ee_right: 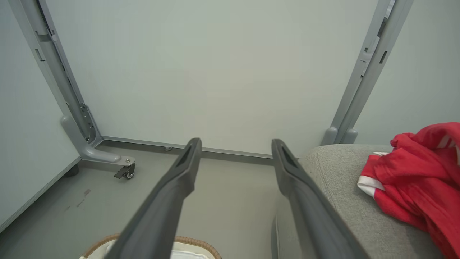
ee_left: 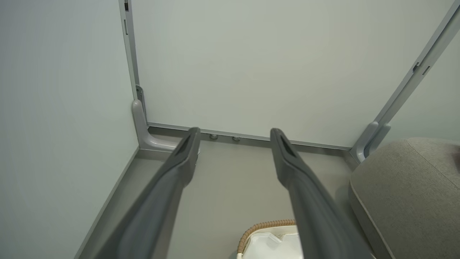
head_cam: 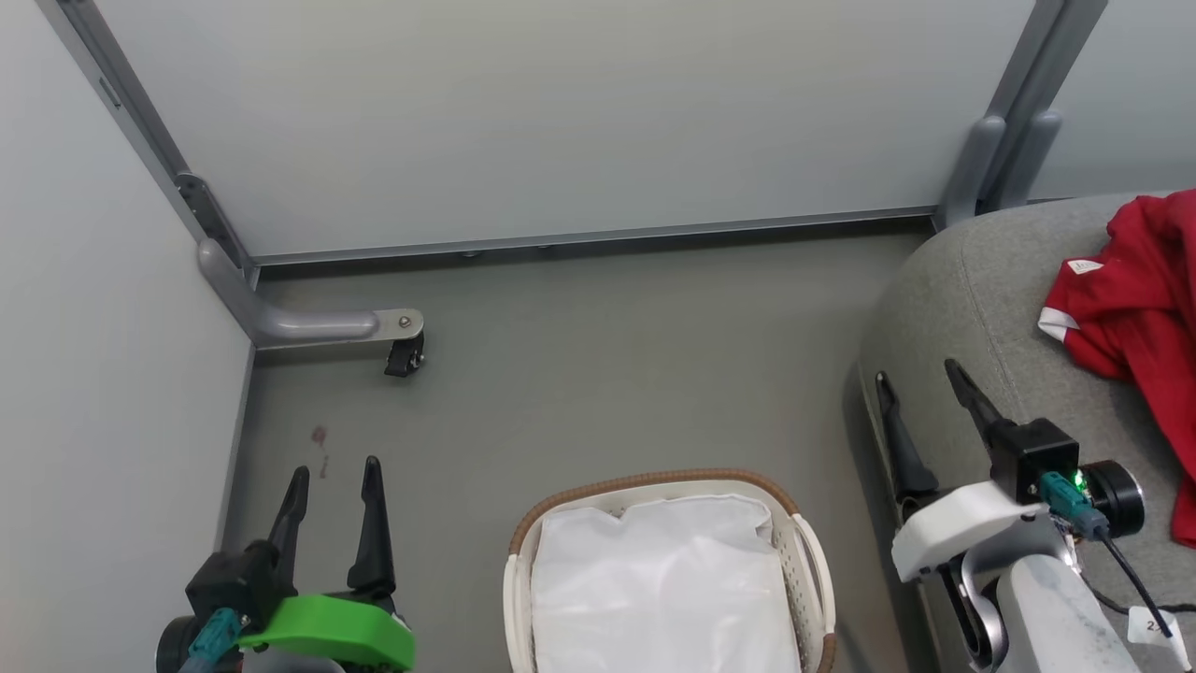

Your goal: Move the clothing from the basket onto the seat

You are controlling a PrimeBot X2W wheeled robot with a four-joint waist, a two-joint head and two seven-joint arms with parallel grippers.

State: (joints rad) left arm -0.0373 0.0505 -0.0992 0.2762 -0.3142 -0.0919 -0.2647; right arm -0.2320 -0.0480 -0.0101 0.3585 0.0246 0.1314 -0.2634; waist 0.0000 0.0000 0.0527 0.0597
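The red clothing (head_cam: pixel 1135 299) lies crumpled on the grey seat (head_cam: pixel 972 280) at the right, white trim showing; from the right wrist I see the clothing (ee_right: pixel 417 180) resting on the seat (ee_right: pixel 337 172). The white basket (head_cam: pixel 523 561) with its brown rim stands on the floor at bottom centre, holding just its white liner (head_cam: pixel 654 579). My left gripper (head_cam: pixel 334 472) hovers open at lower left, apart from the basket. My right gripper (head_cam: pixel 916 374) is open over the seat's left edge, left of the clothing. Each wrist view has its own fingers spread with nothing between: left gripper (ee_left: pixel 233 133), right gripper (ee_right: pixel 235 144).
Pale partition panels (head_cam: pixel 561 121) close off the back and left. A grey panel foot with a caster (head_cam: pixel 404 355) juts onto the floor at back left. Grey floor (head_cam: pixel 607 374) lies between basket and wall. A cable and tag hang by my right wrist (head_cam: pixel 1149 617).
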